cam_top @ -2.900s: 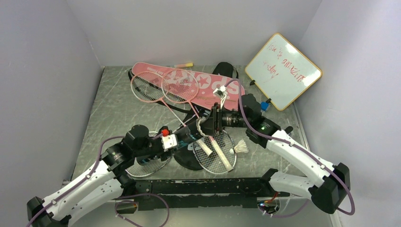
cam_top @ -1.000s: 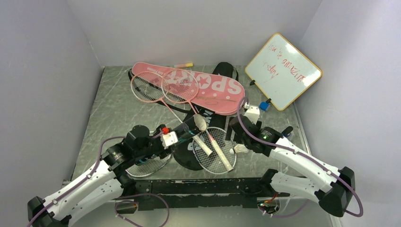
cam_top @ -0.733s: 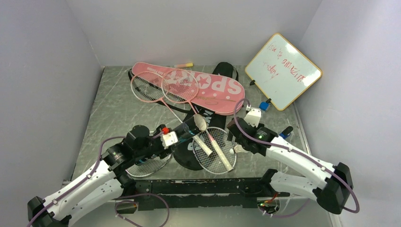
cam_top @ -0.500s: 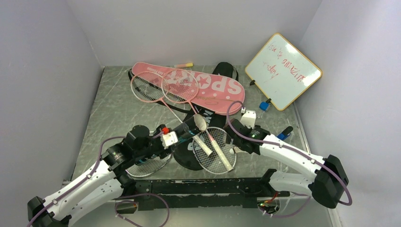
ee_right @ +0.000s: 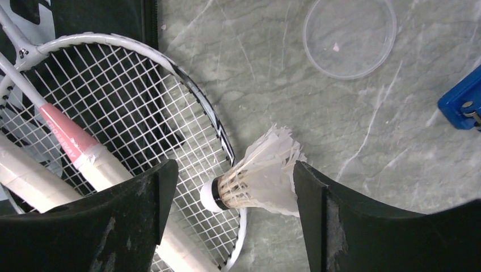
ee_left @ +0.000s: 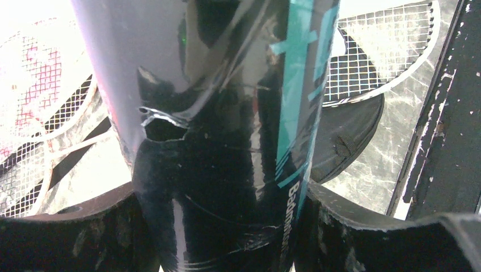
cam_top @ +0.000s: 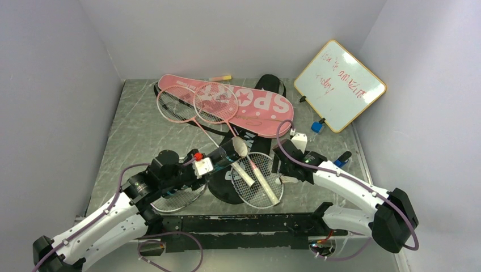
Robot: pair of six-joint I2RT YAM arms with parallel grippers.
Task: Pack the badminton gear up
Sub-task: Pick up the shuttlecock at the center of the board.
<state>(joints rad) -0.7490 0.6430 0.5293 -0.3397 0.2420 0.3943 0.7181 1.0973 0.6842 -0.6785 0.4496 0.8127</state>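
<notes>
Right wrist view looks straight down on a shuttlecock point(ee_right: 255, 182) lying on its side at the rim of the white racket point(ee_right: 113, 107). Its cork is on the strings just inside the frame and its feathers are out over the grey table point(ee_right: 272, 73). The right gripper point(ee_right: 233, 170) straddles it with its fingers point(ee_right: 133, 218) spread wide, one over the racket's strings and one off the rim. The feathers lie just beside the outer finger; whether they touch it I cannot tell. Two wrapped handles point(ee_right: 68, 150) cross the racket's strings, and the black cover point(ee_right: 108, 17) shows under its head. Off the racket's rim on the bare table are a clear lid point(ee_right: 349, 37) and, further out, a blue clip point(ee_right: 462, 105).

From the top view, the left gripper point(cam_top: 217, 161) is just left of the white racket's head, clamped on the dark tube point(cam_top: 231, 152). The tube slants toward the racket's far rim with something white at its open end. The left wrist view shows both fingers point(ee_left: 363, 238) pressed against the tube's sides.

Left of the white racket, a second white racket point(cam_top: 178, 198) lies partly under the left arm. Beyond the white racket lies the pink cover point(cam_top: 255, 107), with two pink rackets point(cam_top: 176, 106) on its left part. Beyond and to the right of the white racket, a whiteboard point(cam_top: 340, 85) leans on the wall.
</notes>
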